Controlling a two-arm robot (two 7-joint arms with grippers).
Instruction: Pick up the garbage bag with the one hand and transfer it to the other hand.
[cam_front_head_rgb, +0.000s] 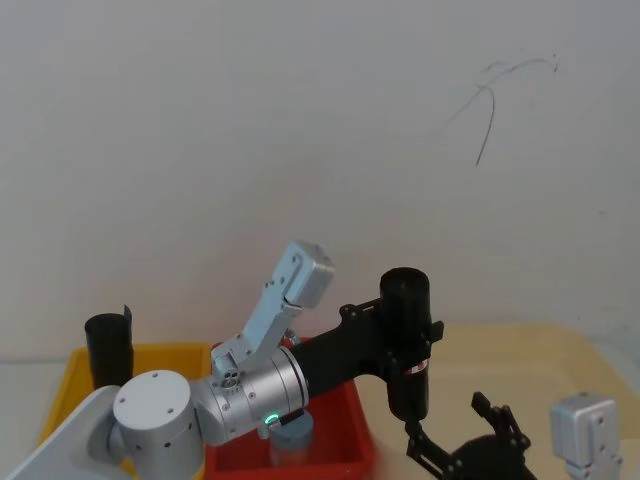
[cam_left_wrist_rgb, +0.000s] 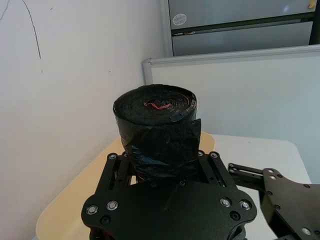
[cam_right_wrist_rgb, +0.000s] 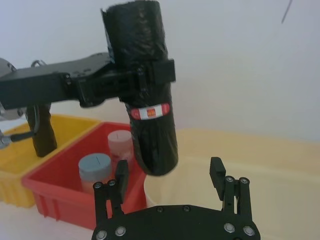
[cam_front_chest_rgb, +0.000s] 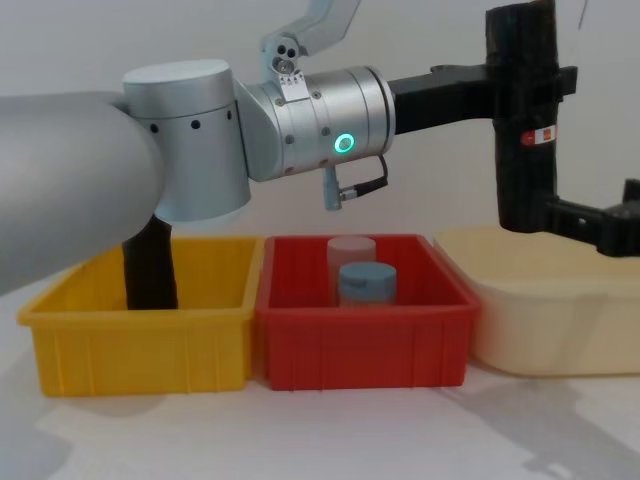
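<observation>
The garbage bag (cam_front_head_rgb: 404, 295) is a tall black roll with a red-and-white label (cam_right_wrist_rgb: 148, 111). It hangs upright in the air over the cream tub (cam_front_chest_rgb: 540, 320). My left gripper (cam_front_head_rgb: 402, 345), on the wrist with the green ring light (cam_front_chest_rgb: 344, 143), is shut on the roll around its middle (cam_right_wrist_rgb: 145, 77). The right gripper (cam_right_wrist_rgb: 169, 172) is open, its fingers (cam_front_chest_rgb: 590, 222) spread wide just below and beside the roll's lower end (cam_front_chest_rgb: 522, 205). I cannot tell whether they touch it. From the left wrist, the roll's top (cam_left_wrist_rgb: 157, 107) rises between the jaws.
A yellow bin (cam_front_chest_rgb: 140, 350) on the left holds a plain black roll (cam_front_chest_rgb: 150, 265). The red bin (cam_front_chest_rgb: 360, 345) in the middle holds a pinkish cylinder (cam_front_chest_rgb: 350, 250) and a blue-grey one (cam_front_chest_rgb: 366, 280). A white wall stands close behind.
</observation>
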